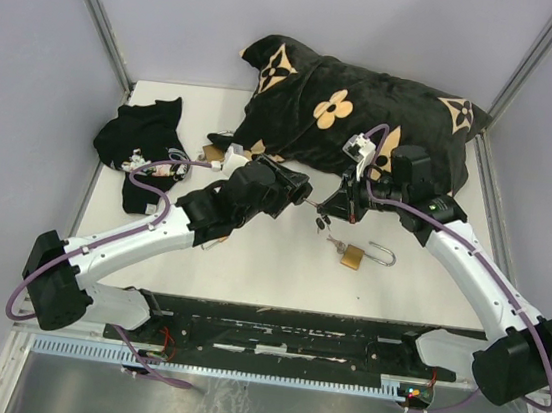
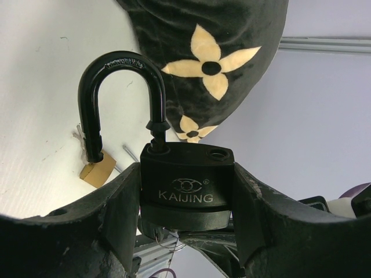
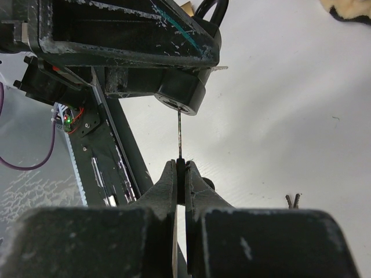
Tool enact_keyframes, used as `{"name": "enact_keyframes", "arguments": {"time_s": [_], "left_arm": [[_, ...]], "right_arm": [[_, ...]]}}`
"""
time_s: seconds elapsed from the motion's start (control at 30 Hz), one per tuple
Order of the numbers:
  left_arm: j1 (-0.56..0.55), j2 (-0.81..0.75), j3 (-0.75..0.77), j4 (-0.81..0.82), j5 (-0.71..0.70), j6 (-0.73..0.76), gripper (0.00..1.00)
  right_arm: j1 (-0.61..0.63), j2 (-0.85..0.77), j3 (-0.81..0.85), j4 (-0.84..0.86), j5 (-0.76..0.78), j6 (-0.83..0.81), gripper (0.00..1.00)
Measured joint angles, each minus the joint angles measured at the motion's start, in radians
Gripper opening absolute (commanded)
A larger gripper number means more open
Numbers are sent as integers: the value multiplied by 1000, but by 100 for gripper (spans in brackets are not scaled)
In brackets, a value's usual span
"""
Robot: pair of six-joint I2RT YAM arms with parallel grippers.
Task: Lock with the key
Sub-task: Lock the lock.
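While my left gripper point(image 2: 185, 194) clamps the black padlock point(image 2: 186, 174) by the two narrow ends of its body, my right gripper point(image 3: 181, 174) is pressed together on one key point(image 3: 179, 136). It pinches the head so the thin blade points at the round keyhole end under that padlock. The tip meets the keyhole, but I cannot tell how deep it sits.

I count several padlocks. The black padlock is held off the surface between my two wrists. A brass padlock point(image 1: 352, 257) lies flat on the near side of the black padlock, toward my bases and a little to the right. I count one cushion point(image 1: 359, 106), lying beyond the black padlock, and one dark cloth point(image 1: 144, 135), crumpled well to its left.

Below the black padlock spreads a white table point(image 1: 267, 276), matte and faintly scuffed. Plain grey walls point(image 1: 29, 86) with metal corner posts close it in on three sides.

The black padlock has a blocky, smooth body with rounded corners and KAIJING stamped on its face. Its shackle point(image 2: 119, 63) is a glossy black hoop standing sprung, one leg free of its hole. The brass padlock has a bright silver hoop, also sprung. The cushion looks like soft black velvet, printed with cream flowers and pointed stars.
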State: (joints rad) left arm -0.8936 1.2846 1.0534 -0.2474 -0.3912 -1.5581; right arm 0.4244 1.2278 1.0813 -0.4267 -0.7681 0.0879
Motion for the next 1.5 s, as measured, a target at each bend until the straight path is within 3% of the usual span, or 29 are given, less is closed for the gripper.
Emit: {"name": "enact_keyframes", "arguments": {"time_s": [1.5], "left_arm": [[2, 0, 0, 6, 0, 0, 3]], "right_arm": [[7, 3, -21, 29, 9, 34, 2]]}}
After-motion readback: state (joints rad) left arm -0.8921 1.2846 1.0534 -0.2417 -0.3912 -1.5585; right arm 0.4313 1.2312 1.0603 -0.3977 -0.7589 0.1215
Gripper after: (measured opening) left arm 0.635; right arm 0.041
